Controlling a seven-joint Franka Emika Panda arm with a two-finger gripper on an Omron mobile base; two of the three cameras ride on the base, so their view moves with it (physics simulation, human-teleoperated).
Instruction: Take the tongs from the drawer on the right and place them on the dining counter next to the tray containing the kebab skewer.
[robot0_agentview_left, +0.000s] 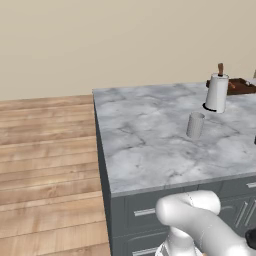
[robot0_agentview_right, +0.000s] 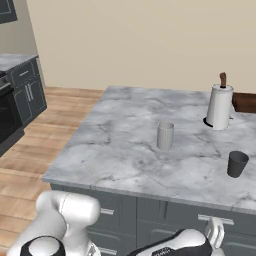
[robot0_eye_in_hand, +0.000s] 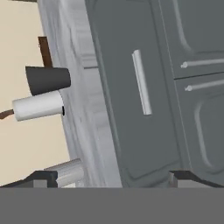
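The dining counter (robot0_agentview_left: 150, 145) (robot0_agentview_right: 125, 145) is a marble-topped island on slate-grey cabinets. At its far right corner lies the dark brown tray (robot0_agentview_left: 242, 87) (robot0_agentview_right: 246, 102). In the hand view, rolled on its side, a shut grey drawer front (robot0_eye_in_hand: 127, 131) with a silver bar handle (robot0_eye_in_hand: 142, 82) faces my gripper (robot0_eye_in_hand: 113, 179). The gripper is open, its fingertips (robot0_eye_in_hand: 43, 177) wide apart and nothing between them. My hand (robot0_agentview_right: 215, 232) hangs low in front of the right-hand drawer row under the counter edge. The tongs are hidden.
A white paper-towel roll (robot0_agentview_left: 217, 92) (robot0_agentview_right: 220, 106) stands near the tray. A light grey cup (robot0_agentview_left: 195, 125) (robot0_agentview_right: 165, 136) sits mid-counter and a dark cup (robot0_agentview_right: 237, 164) sits near the front right edge. Wood floor (robot0_agentview_left: 45, 165) lies left of the island.
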